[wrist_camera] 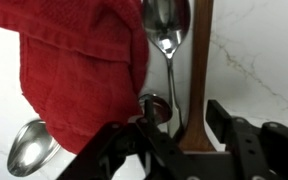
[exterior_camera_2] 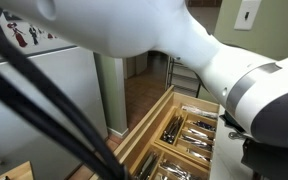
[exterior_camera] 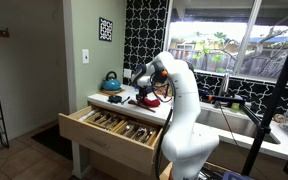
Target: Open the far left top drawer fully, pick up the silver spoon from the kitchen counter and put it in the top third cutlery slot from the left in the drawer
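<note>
Partly hidden: spoon under red cloth; fingers cropped.

drawer: pulled open | cutlery: in compartments | white arm: across foreground

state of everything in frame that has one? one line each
drawer: open, cutlery in the slots
spoon: lying on counter, not gripped
tool: open, over the spoon's handle
red cloth: crumpled on counter, beside spoon
kettle: upright on counter
</note>
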